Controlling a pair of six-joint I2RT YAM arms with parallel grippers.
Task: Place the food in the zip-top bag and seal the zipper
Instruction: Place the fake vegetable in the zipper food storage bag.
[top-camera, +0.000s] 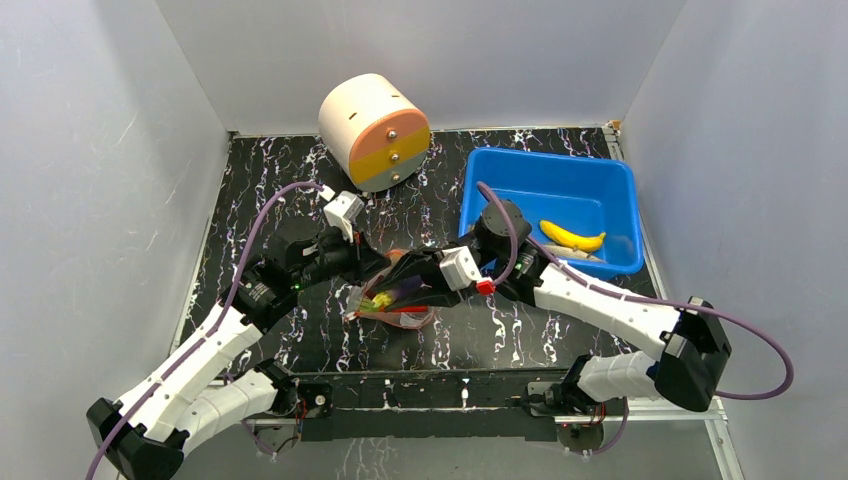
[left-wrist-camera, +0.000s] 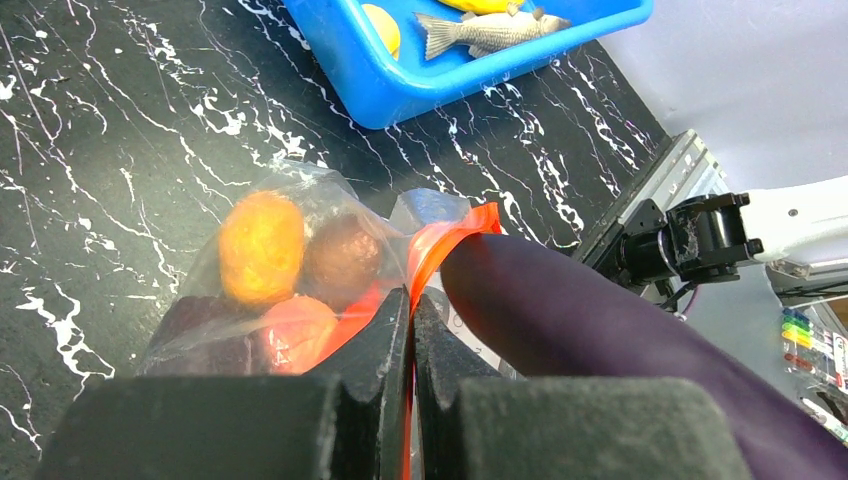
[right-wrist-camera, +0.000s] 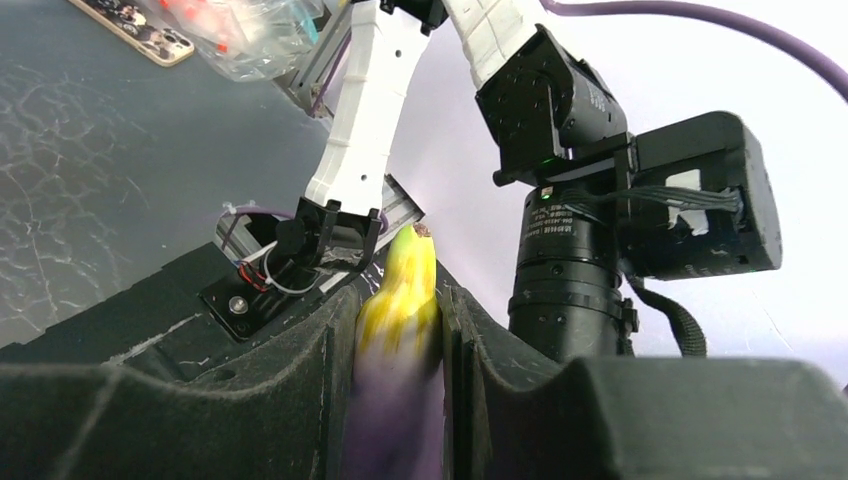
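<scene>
Over the zip-top bag (left-wrist-camera: 262, 262), the right pincer (right-wrist-camera: 398, 310) clamps the eggplant (left-wrist-camera: 570, 305).

Ahead of me on the black, white-veined table (top-camera: 260, 160), a cream cylinder (top-camera: 372, 125) with an orange and yellow end lies on its side near the back wall; to its right, apart from it, a blue bin (top-camera: 548, 157) stands at the table's right edge
</scene>
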